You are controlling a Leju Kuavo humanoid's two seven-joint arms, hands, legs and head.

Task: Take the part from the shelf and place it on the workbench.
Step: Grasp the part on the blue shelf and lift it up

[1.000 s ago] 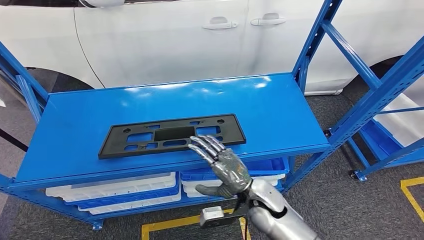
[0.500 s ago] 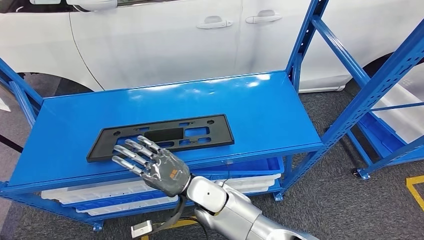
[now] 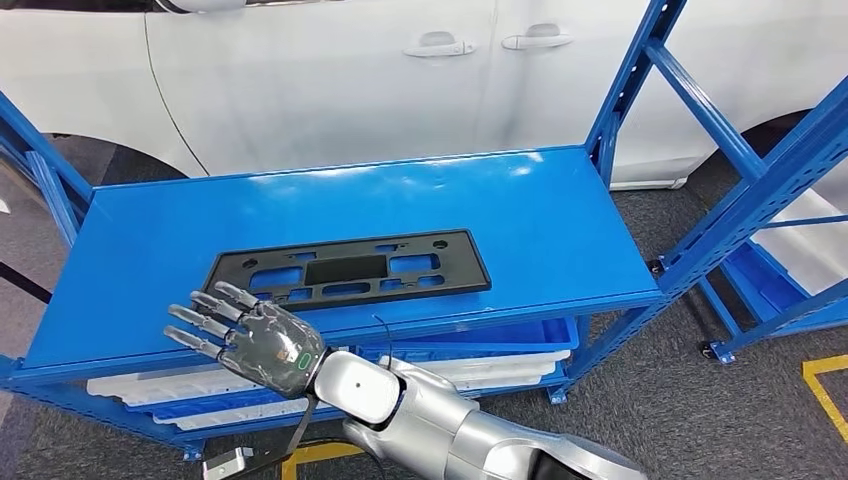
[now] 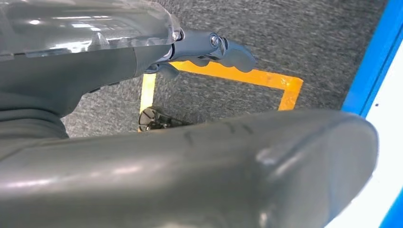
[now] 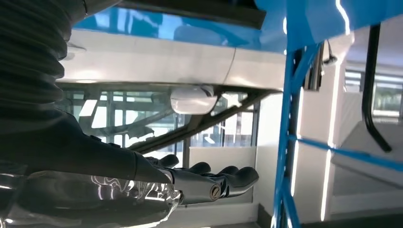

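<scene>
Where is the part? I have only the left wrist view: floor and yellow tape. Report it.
Observer: The black part lies flat on the blue shelf, near its front edge.
Operator: Give me the right hand.
Observer: The right hand is at the shelf's front edge, fingers spread, holding nothing.
Operator: Say whether it touches the part.
Observer: No. Its fingertips are apart from the part, off its near left corner.
</scene>
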